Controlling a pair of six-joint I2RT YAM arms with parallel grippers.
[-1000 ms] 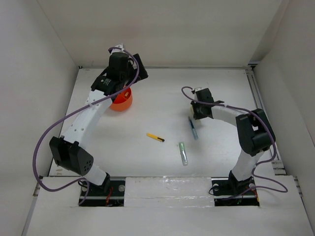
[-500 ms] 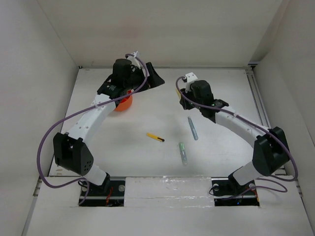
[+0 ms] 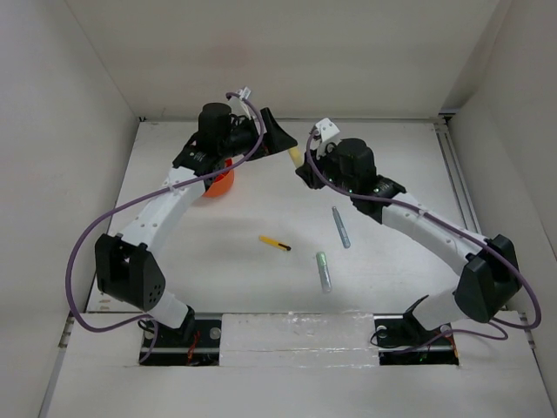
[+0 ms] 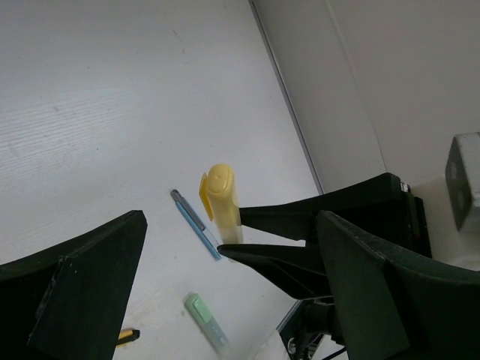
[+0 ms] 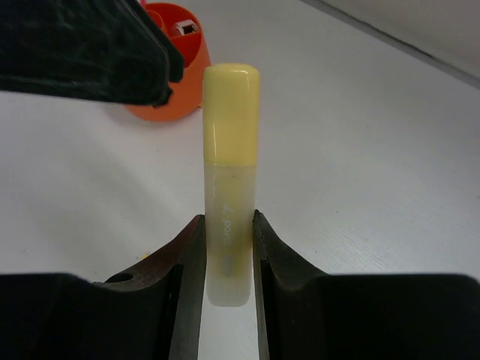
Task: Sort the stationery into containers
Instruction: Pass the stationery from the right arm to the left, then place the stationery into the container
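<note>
My right gripper (image 3: 302, 165) (image 5: 225, 221) is shut on a pale yellow marker (image 5: 231, 150) (image 3: 297, 157), held above the table with its cap pointing away from the wrist. My left gripper (image 3: 265, 144) (image 4: 230, 216) stands wide open facing it, its fingers to either side of the marker (image 4: 221, 202) without touching. The orange cup (image 3: 218, 181) (image 5: 169, 67) sits behind the left arm, partly hidden. On the table lie a grey-blue pen (image 3: 340, 227) (image 4: 193, 223), a pale green marker (image 3: 324, 271) (image 4: 206, 321) and a yellow-black pen (image 3: 275, 244) (image 4: 127, 335).
White walls close in the table at the left, back and right. A metal rail (image 3: 459, 187) runs along the right edge. Purple cables loop off both arms. A small pale item (image 5: 184, 28) lies inside the cup.
The right arm has swung up and left, carrying the pale yellow marker toward the left gripper. The left gripper has turned right, away from the cup, to face it.
</note>
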